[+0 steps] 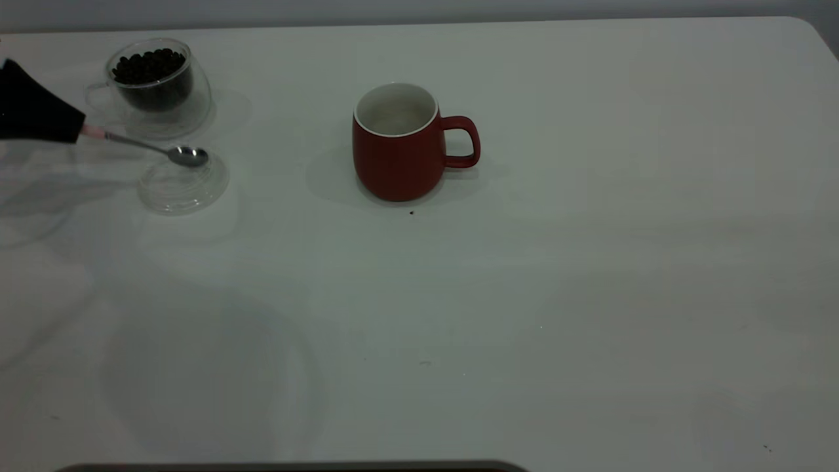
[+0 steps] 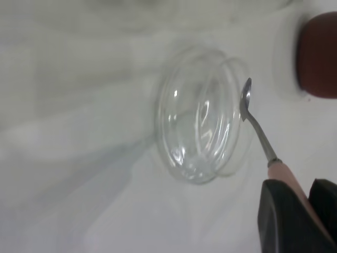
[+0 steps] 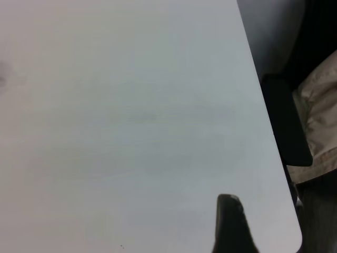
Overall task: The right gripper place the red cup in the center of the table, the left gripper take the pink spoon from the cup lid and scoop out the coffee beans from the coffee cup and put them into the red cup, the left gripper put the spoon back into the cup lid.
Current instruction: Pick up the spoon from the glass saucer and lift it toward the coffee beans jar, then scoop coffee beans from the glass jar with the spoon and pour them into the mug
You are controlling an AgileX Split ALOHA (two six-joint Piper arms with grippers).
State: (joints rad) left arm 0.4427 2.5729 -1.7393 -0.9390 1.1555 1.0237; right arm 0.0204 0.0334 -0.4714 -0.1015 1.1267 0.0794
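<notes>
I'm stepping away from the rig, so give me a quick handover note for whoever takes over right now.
Left gripper: shut on the pink spoon by its handle, at the table's left edge, bowl over the clear cup lid. The spoon bowl looks empty.
Right gripper: out of the exterior view, over bare table near its edge, holding nothing visible.
Red cup: upright at table centre, handle toward the right arm's side; no beans visible inside.
Coffee cup: behind the lid, full of beans.
Done: red cup placed.
Left: whether scooping has happened is unclear; the spoon is not yet released into the lid.
</notes>
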